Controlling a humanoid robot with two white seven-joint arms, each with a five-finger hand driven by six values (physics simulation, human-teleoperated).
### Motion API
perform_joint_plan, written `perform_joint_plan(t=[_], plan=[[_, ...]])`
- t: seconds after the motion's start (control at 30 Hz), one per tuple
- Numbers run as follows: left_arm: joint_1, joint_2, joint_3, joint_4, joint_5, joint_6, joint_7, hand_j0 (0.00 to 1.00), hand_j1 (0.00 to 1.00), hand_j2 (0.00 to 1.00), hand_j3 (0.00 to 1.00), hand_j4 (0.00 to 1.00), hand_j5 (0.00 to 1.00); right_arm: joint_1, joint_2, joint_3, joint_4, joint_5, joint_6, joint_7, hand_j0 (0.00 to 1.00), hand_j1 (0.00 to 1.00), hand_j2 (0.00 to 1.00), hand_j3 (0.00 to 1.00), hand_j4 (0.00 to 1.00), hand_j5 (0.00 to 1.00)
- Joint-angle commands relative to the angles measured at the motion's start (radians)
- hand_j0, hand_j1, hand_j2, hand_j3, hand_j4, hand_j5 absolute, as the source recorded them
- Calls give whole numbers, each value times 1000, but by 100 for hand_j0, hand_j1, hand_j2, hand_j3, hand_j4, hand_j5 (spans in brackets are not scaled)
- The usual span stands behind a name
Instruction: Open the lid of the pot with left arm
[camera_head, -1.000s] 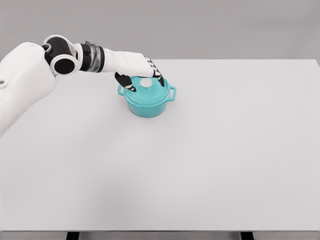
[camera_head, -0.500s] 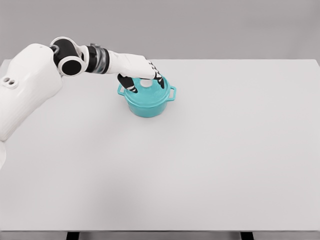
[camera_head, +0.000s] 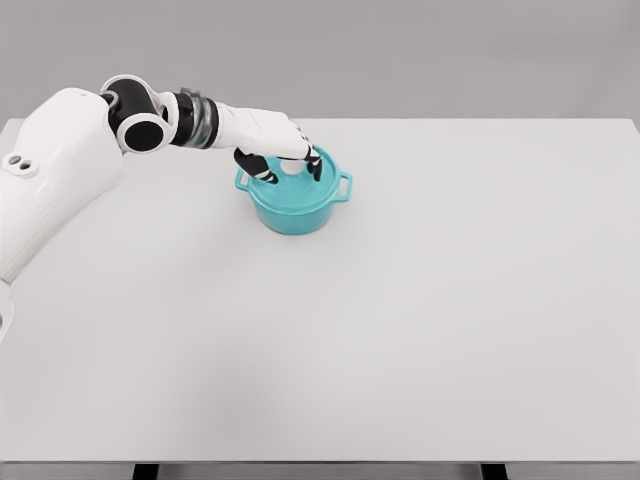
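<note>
A teal pot (camera_head: 296, 205) with two side handles stands on the white table (camera_head: 420, 300), left of the middle and toward the back. Its teal lid (camera_head: 300, 185) sits on the pot and has a white knob (camera_head: 292, 169) on top. My left hand (camera_head: 290, 168) reaches in from the left and hangs right over the lid. The thumb (camera_head: 264, 175) and the dark-tipped fingers (camera_head: 315, 165) curl down on either side of the knob and close on it. My right arm does not show.
My left upper arm and shoulder (camera_head: 50, 190) fill the picture's left edge. The table's dark legs (camera_head: 146, 471) show at the bottom. Nothing else stands on the table.
The left hand has sunk a little onto the lid, and its thumb and fingers have drawn in around the knob. The pot and lid have not moved.
</note>
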Motion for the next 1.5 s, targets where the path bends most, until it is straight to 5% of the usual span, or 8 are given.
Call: perform_joint_plan(t=[0.0, 0.43, 0.77, 1.07, 1.17, 1.2, 1.3, 1.47], plan=[[0, 0, 2, 0, 4, 3, 0, 60, 60, 60, 60, 60, 60, 0, 0, 0, 0, 0, 0, 0, 100, 100, 100, 100, 100, 100], [2, 20, 12, -11, 12, 3, 0, 45, 45, 45, 45, 45, 45, 0, 0, 0, 0, 0, 0, 0, 100, 100, 100, 100, 100, 100], [55, 450, 97, -207, 30, 3, 0, 46, 46, 46, 46, 46, 46, 0, 0, 0, 0, 0, 0, 0, 100, 100, 100, 100, 100, 100], [83, 487, 95, -195, 30, 3, 0, 51, 51, 51, 51, 51, 51, 0, 0, 0, 0, 0, 1, 0, 100, 100, 100, 100, 100, 100], [77, 487, 97, -196, 32, 3, 0, 60, 60, 60, 60, 60, 60, 0, 0, 0, 0, 0, 0, 0, 100, 100, 100, 100, 100, 100], [78, 487, 97, -193, 30, 3, 0, 76, 76, 76, 76, 76, 76, 0, 0, 0, 0, 0, 0, 0, 100, 100, 100, 100, 100, 100], [80, 485, 95, -193, 30, 3, 0, 98, 98, 98, 98, 98, 98, 0, 0, 0, 0, 0, 0, 0, 100, 100, 100, 100, 100, 100], [81, 487, 95, -192, 32, 3, 0, 100, 100, 100, 100, 100, 100, 0, 0, 0, 0, 0, 0, 0, 100, 100, 100, 100, 100, 100]])
